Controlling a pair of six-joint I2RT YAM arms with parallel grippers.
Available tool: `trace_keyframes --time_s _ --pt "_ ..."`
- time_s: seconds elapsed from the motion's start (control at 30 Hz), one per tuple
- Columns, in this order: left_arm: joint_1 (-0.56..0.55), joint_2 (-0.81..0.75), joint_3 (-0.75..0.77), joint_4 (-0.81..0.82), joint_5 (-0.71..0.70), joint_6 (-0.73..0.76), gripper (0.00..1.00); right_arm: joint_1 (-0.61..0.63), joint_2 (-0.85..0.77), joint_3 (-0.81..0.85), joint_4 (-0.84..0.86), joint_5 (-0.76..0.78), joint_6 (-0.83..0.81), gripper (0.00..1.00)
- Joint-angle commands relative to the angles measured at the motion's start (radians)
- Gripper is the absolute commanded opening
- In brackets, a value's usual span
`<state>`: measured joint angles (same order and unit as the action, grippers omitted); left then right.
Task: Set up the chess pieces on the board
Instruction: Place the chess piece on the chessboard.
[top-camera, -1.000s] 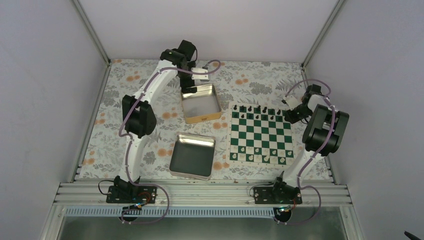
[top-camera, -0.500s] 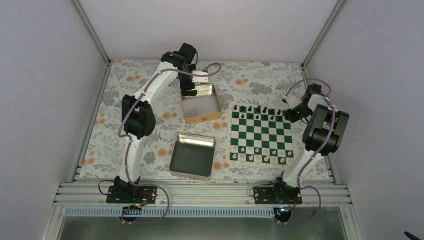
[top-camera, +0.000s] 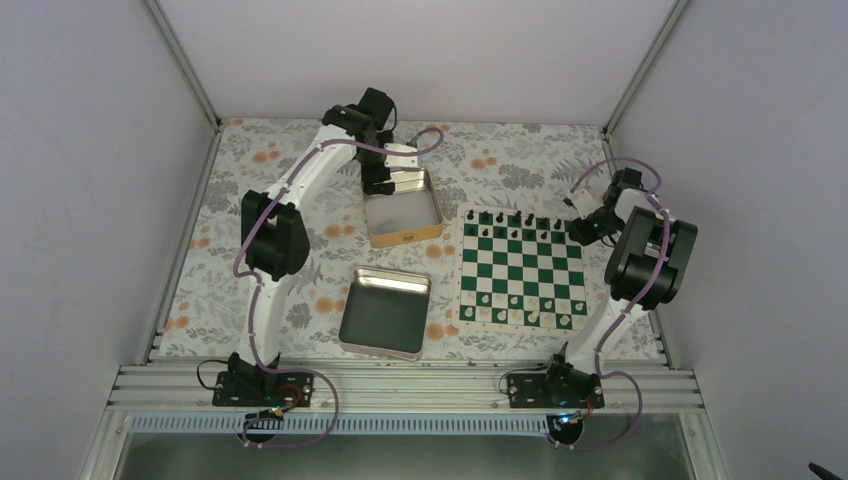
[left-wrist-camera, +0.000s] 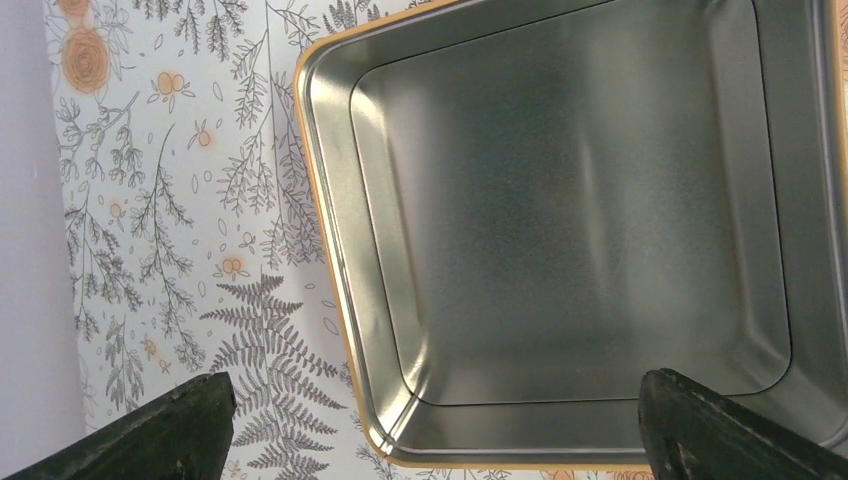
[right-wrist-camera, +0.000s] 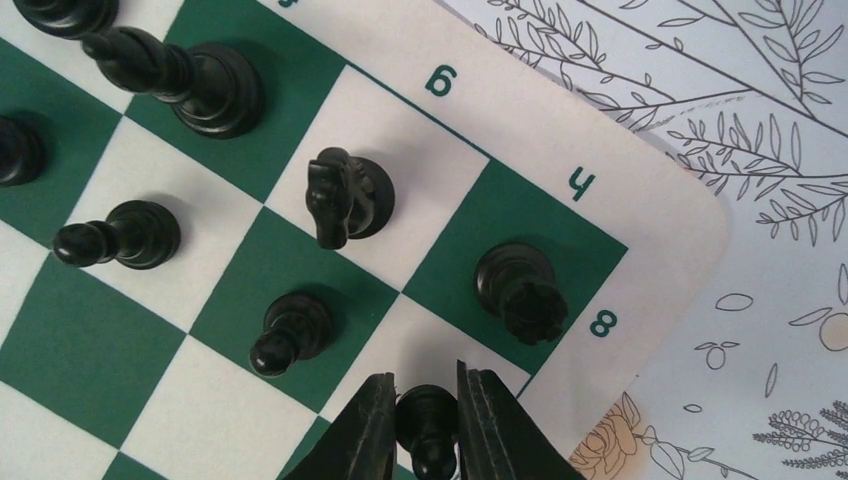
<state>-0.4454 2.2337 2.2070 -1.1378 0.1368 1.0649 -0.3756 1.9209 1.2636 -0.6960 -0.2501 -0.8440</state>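
Right wrist view: the right gripper (right-wrist-camera: 427, 400) is letting go of a black pawn (right-wrist-camera: 428, 428) it has just stood on the board (right-wrist-camera: 640, 230) at the far right, just nearer than the rook (right-wrist-camera: 520, 290), where pawns belong; the left gripper (left-wrist-camera: 430, 430) hangs wide open over the tin (left-wrist-camera: 560, 200)

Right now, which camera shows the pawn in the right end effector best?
Right wrist: the black pawn fills the gap between the right end effector's fingers. In top external it cannot be made out; left wrist shows only a tin.
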Motion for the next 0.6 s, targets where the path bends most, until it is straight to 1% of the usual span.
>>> trace_keyframes --time_s 0.0,0.1,0.3,0.47,0.57 --pt "-0.003 -0.055 -0.014 0.009 0.021 0.004 1.00 -0.014 -0.015 0.000 0.008 -0.023 0.000 0.17" --pt "-0.003 -0.064 -0.028 0.013 0.024 0.006 1.00 -0.014 -0.024 -0.003 0.003 -0.027 -0.001 0.19" --pt "-0.003 -0.078 -0.048 0.016 0.024 0.005 1.00 -0.016 -0.041 -0.008 0.001 -0.029 -0.002 0.25" --pt "-0.004 -0.101 -0.081 0.026 0.025 0.003 1.00 -0.019 -0.050 -0.009 -0.006 -0.026 -0.004 0.26" --pt "-0.004 -0.117 -0.097 0.032 0.020 0.002 1.00 -0.025 -0.084 -0.006 -0.033 -0.021 -0.009 0.27"
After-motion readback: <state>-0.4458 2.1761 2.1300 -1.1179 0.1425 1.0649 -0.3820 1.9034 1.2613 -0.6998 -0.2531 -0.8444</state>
